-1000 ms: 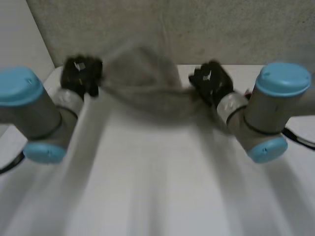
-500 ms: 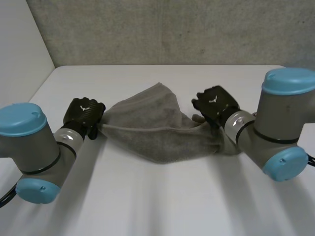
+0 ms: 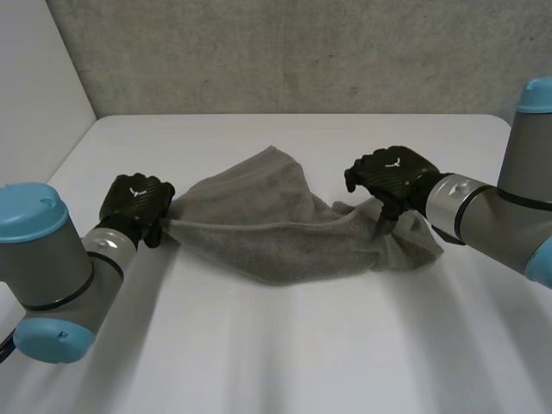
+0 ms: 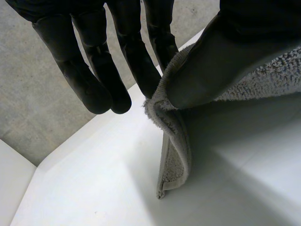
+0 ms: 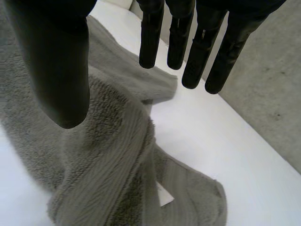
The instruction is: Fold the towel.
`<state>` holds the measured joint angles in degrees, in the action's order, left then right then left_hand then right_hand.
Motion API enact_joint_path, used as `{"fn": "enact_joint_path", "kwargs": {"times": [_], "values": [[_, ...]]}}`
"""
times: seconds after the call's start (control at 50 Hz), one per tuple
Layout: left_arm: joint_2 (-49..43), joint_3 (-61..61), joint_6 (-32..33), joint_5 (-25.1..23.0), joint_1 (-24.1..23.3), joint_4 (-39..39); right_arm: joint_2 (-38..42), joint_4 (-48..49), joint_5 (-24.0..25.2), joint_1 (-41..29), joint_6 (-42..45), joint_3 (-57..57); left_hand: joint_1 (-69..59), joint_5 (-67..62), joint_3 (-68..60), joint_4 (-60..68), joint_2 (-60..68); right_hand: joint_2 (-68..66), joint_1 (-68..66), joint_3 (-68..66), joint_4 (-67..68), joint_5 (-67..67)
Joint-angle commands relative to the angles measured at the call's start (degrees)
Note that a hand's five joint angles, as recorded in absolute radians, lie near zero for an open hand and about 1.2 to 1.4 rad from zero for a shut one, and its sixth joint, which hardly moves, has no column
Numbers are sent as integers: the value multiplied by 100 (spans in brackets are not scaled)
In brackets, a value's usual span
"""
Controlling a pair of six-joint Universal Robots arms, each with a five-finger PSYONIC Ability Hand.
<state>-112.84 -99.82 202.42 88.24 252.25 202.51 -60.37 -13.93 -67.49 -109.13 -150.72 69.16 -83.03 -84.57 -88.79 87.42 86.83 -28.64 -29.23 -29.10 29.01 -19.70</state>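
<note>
1. Towel [image 3: 276, 228]: grey terry cloth, bunched into a loose, sagging band on the white table [image 3: 276, 345], with one hand at each end.
2. At the towel's end on the robot's left side, the left hand [image 3: 136, 200] is closed on the cloth. A taut ridge of fabric runs from it along the towel's length.
3. In the left wrist view, the thumb [image 4: 221, 61] presses the towel's hemmed edge against the side of one finger [image 4: 141, 66] in a firm pinch. The other fingers stand straight just beside the towel and hold nothing. Below the pinch, a short flap of towel hangs down without reaching the table.
4. At the towel's opposite end, the right hand [image 3: 388, 175] sits over heaped cloth, which piles up beneath it and spills out on the side away from the towel's middle.
5. In the right wrist view, the fingers [image 5: 151, 42] are straight and stand well apart from the thumb [image 5: 56, 70], with no towel caught between them. The hand is relaxed and grips nothing. The thumb's tip is close above a thick fold of towel, but I cannot tell whether it touches.
6. From the towel's middle, a flat corner of cloth spreads away toward the grey wall [image 3: 302, 52] beyond the towel.
</note>
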Motion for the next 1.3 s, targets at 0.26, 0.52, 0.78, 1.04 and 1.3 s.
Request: {"fn": "enact_joint_path", "kwargs": {"times": [0.26, 0.52, 0.78, 1.04, 1.3], "values": [[-89, 155, 8, 0, 53, 16, 799, 74, 157, -65, 34, -455, 303, 1457, 879, -742, -683, -5136, -5076, -5090, 5099, -5030], [-1127, 3539, 1124, 79, -62, -54, 632, 4338, -711, -152, 113, -1361, 303, 1457, 879, -742, -683, -5136, -5077, -5090, 5099, -5030], [-494, 4245, 254, 493, -158, 1143, 237, 4507, -1099, -328, 122, -1116, 303, 1457, 879, -742, -683, -5136, -5077, -5090, 5099, -5030], [-476, 1460, 517, 70, -27, 404, 122, 2070, -994, -346, 948, -139, 303, 1457, 879, -742, -683, -5136, -5077, -5090, 5099, -5030], [-29, -537, 1142, 53, 141, 157, 25, 1472, -1003, -416, 1475, 1469, 303, 1457, 879, -742, -683, -5136, -5077, -5090, 5099, -5030]]}}
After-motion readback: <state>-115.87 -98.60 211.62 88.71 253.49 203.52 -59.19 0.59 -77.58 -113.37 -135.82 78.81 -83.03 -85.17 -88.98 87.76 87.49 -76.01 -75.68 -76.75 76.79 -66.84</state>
